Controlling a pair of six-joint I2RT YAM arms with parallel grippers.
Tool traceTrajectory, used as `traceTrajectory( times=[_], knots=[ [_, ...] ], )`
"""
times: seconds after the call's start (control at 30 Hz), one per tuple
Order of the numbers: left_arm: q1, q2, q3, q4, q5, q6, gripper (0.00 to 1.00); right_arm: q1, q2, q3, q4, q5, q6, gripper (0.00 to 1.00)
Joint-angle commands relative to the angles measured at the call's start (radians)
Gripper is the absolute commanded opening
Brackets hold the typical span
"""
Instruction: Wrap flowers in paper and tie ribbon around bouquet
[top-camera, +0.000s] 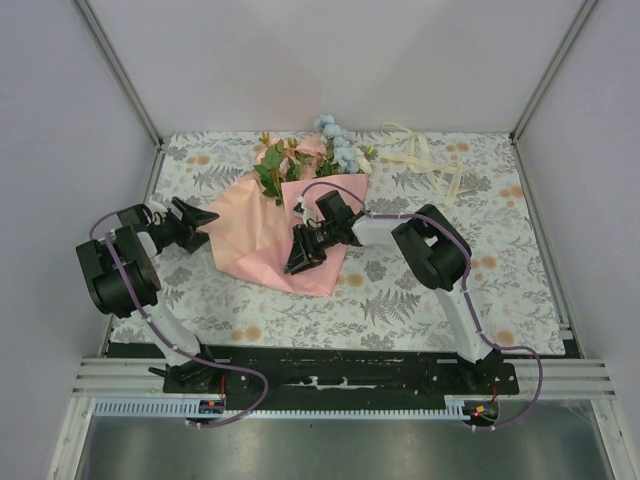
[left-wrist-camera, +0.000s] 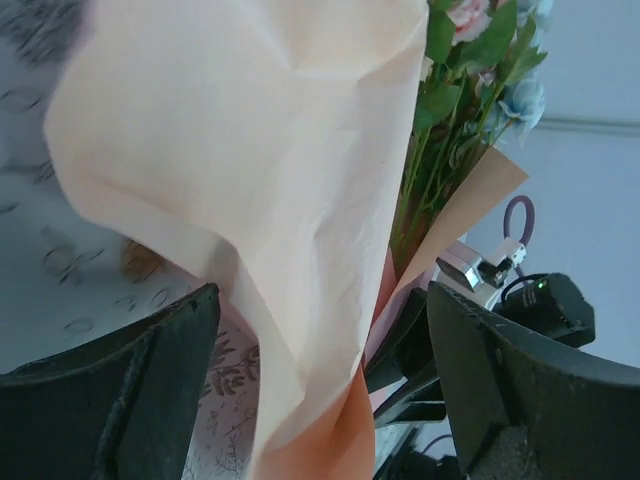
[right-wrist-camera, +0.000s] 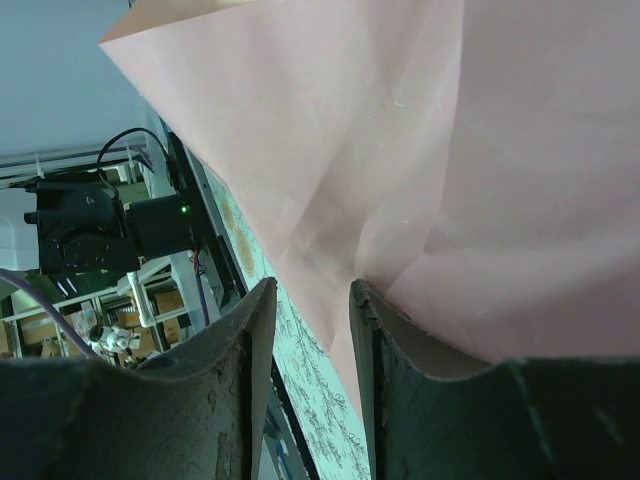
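The left gripper (top-camera: 203, 224) is wide open, with the left flap of the paper (top-camera: 250, 240) between its fingers. The right gripper (top-camera: 300, 262) is over the middle; I cannot tell if it grips.

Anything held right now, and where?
Left gripper open, holding nothing. Right gripper straddles a fold of the paper; a real grip cannot be told.

paper (top-camera: 250, 232) — salmon-pink | ribbon (top-camera: 425, 160) — cream | tablecloth (top-camera: 420, 300): white, grey-leaf floral print
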Motion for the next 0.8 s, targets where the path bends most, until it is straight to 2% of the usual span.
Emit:
traceTrajectory(
  times=[0.0,0.2,0.3,0.5,0.57,0.63,0.7,0.77],
  knots=[
    [0.046,-0.043,-0.141,0.174,0.023,-0.265,0.91,0.002,0.053,-0.006,-0.072,0.093,-0.032,0.44],
    [0.049,-0.125,-0.242,0.107,-0.02,-0.256,0.91,0.002,0.056,-0.001,-0.07,0.094,-0.034,0.44],
    [0.051,-0.135,-0.235,0.136,-0.026,-0.241,0.85,0.003,0.054,-0.002,-0.072,0.099,-0.032,0.44],
    [0.032,-0.227,-0.101,0.022,-0.052,-0.103,0.51,0.003,0.044,-0.004,-0.084,0.128,-0.048,0.43],
    [0.011,-0.253,-0.084,-0.011,-0.046,-0.084,0.3,0.006,0.044,0.004,-0.095,0.14,-0.06,0.41],
    [-0.02,-0.27,-0.087,-0.012,-0.039,-0.092,0.15,0.011,0.05,0.017,-0.116,0.153,-0.077,0.4],
    [-0.064,-0.27,-0.084,-0.013,-0.038,-0.094,0.04,0.017,0.053,0.028,-0.141,0.166,-0.091,0.39],
    [-0.107,-0.269,-0.071,-0.012,-0.038,-0.089,0.02,0.021,0.053,0.034,-0.158,0.179,-0.107,0.37]
  ],
)
